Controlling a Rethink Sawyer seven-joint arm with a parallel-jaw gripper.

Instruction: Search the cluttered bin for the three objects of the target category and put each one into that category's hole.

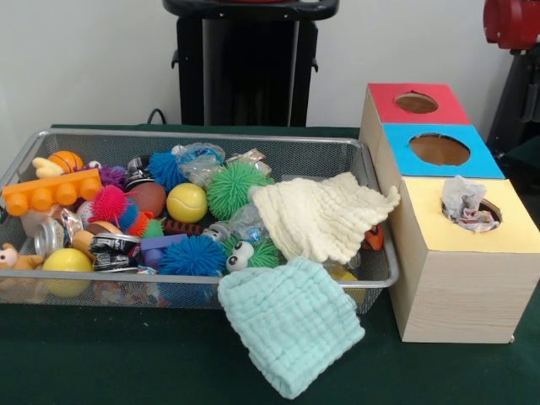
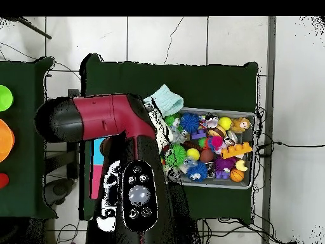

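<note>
A wire mesh bin point(image 1: 194, 135) holds several mixed toys. Among them are a yellow ball point(image 1: 186, 202), a green spiky ball point(image 1: 232, 187), a blue spiky ball point(image 1: 192, 255), an orange brick point(image 1: 51, 192) and crumpled clear plastic point(image 1: 201, 162). A cream cloth point(image 1: 316, 215) lies over the bin's right part. A mint cloth point(image 1: 291, 325) hangs over its front rim onto the table. Right of the bin stands a wooden box point(image 1: 456, 287) with a red hole point(image 1: 416, 103), a blue hole point(image 1: 439, 149) and a yellow hole in which a crumpled wrapper point(image 1: 466, 204) sits. The front view shows the gripper at its right edge.
A red part of the arm point(image 1: 511, 21) shows at the front view's top right, above the box. In the overhead view the red and black arm point(image 2: 127, 121) hides the box and the bin's point(image 2: 251, 184) left end; the mint cloth point(image 2: 166, 100) sticks out beside it.
</note>
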